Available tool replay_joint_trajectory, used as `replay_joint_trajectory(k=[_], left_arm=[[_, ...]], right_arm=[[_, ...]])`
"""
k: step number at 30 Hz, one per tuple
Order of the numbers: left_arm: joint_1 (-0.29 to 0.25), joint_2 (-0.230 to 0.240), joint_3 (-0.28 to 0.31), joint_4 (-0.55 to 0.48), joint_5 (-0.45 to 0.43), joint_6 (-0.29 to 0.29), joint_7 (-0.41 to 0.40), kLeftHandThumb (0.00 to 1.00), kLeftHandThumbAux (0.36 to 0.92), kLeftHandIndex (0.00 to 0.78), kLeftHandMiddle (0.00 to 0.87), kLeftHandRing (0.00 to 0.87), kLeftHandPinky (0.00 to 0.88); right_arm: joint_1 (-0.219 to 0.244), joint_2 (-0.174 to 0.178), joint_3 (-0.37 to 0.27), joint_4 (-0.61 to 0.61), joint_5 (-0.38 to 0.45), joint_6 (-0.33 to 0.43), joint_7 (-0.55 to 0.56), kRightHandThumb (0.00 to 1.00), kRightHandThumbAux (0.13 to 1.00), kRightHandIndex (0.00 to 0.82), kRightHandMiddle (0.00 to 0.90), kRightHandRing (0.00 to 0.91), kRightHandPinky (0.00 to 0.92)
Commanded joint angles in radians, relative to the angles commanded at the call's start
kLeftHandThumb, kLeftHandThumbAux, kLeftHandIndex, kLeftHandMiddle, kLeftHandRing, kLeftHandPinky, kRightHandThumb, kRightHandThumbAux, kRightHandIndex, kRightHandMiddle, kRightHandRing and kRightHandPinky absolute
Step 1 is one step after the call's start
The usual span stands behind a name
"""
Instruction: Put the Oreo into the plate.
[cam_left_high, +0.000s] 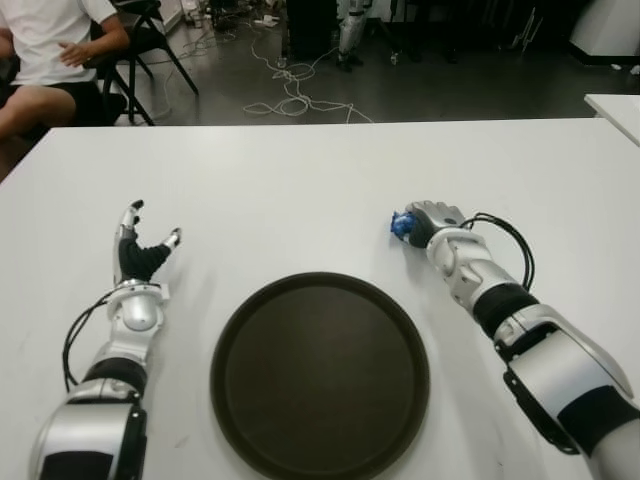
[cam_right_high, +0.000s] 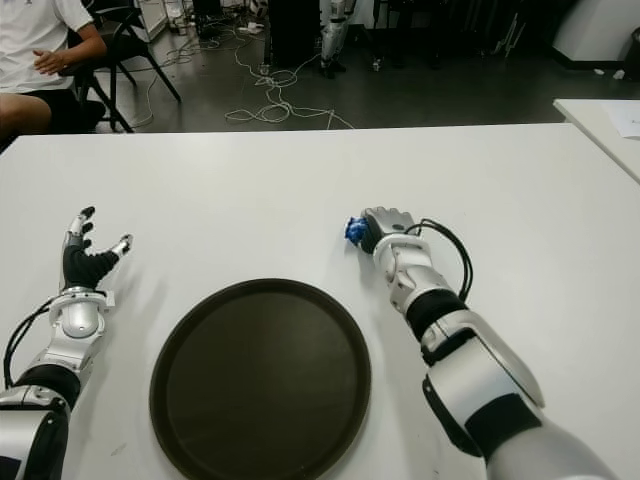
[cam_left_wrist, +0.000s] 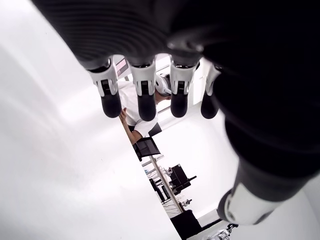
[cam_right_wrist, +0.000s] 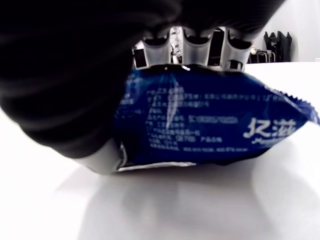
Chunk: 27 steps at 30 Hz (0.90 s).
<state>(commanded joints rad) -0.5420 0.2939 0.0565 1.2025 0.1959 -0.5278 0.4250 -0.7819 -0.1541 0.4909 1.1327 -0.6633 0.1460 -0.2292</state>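
Two hands flank a round dark plate on the white table.
The left hand shows left of the plate, fingers spread and holding nothing. Beyond the plate's right edge, the right hand curls its fingers over the blue Oreo packet, which it holds just above the table, outside the plate.
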Motion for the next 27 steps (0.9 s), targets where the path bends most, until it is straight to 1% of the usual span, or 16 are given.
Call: replay_joint_trajectory(k=[2, 3, 5, 6, 8, 10, 11, 15, 19, 23, 27], left_arm=[[0.0, 0.0, -0.001, -0.002, 0.001, 0.0, 0.001, 0.0, 0.776, 0.065, 0.087, 0.062, 0.039], [0.0, 0.0, -0.001, -0.002, 0.001, -0.001, 0.001, 0.0, 0.777, 0.065, 0.087, 0.062, 0.039], [0.0, 0.0, -0.001, -0.003, 0.001, -0.002, 0.002, 0.0, 0.777, 0.064, 0.083, 0.055, 0.031], [0.0, 0.0, -0.001, -0.003, 0.001, -0.002, 0.002, 0.0, 0.776, 0.063, 0.082, 0.054, 0.03], [-0.001, 0.0, 0.0, -0.002, 0.0, -0.003, 0.001, 0.0, 0.772, 0.065, 0.084, 0.056, 0.033], [-0.001, 0.0, 0.0, -0.001, 0.0, -0.004, 0.0, 0.0, 0.768, 0.067, 0.089, 0.061, 0.037], [-0.001, 0.0, 0.0, -0.001, 0.0, -0.004, 0.0, 0.0, 0.767, 0.068, 0.09, 0.062, 0.038], [-0.002, 0.002, 0.001, 0.002, -0.002, -0.005, -0.004, 0.0, 0.762, 0.071, 0.097, 0.07, 0.045], [-0.003, 0.0, 0.006, 0.004, -0.008, -0.006, -0.01, 0.0, 0.765, 0.074, 0.097, 0.07, 0.042], [-0.002, -0.003, 0.009, 0.003, -0.012, -0.011, -0.012, 0.0, 0.772, 0.071, 0.095, 0.066, 0.038], [-0.001, -0.005, 0.009, 0.001, -0.013, -0.016, -0.012, 0.0, 0.766, 0.067, 0.093, 0.065, 0.046]], right_arm=[[0.004, 0.005, -0.019, -0.001, 0.013, -0.003, -0.037, 0.694, 0.731, 0.426, 0.605, 0.612, 0.644], [0.006, 0.009, -0.036, -0.003, 0.025, -0.007, -0.06, 0.694, 0.731, 0.426, 0.614, 0.62, 0.652], [0.01, 0.015, -0.062, -0.006, 0.048, -0.02, -0.095, 0.695, 0.728, 0.429, 0.67, 0.673, 0.7], [0.012, 0.018, -0.073, -0.008, 0.058, -0.027, -0.11, 0.696, 0.728, 0.43, 0.68, 0.684, 0.707], [0.021, 0.025, -0.118, -0.02, 0.101, -0.065, -0.146, 0.698, 0.726, 0.433, 0.717, 0.716, 0.73], [0.028, 0.029, -0.153, -0.033, 0.137, -0.097, -0.16, 0.699, 0.724, 0.435, 0.74, 0.735, 0.743], [0.029, 0.03, -0.158, -0.034, 0.144, -0.104, -0.162, 0.7, 0.724, 0.436, 0.746, 0.74, 0.746], [0.045, 0.036, -0.213, -0.054, 0.211, -0.167, -0.162, 0.702, 0.722, 0.439, 0.774, 0.762, 0.763], [0.056, 0.041, -0.25, -0.065, 0.254, -0.207, -0.151, 0.704, 0.721, 0.44, 0.793, 0.784, 0.784], [0.065, 0.044, -0.281, -0.084, 0.294, -0.231, -0.123, 0.704, 0.721, 0.44, 0.81, 0.801, 0.799], [0.071, 0.047, -0.305, -0.095, 0.324, -0.251, -0.103, 0.703, 0.721, 0.44, 0.82, 0.811, 0.808]])
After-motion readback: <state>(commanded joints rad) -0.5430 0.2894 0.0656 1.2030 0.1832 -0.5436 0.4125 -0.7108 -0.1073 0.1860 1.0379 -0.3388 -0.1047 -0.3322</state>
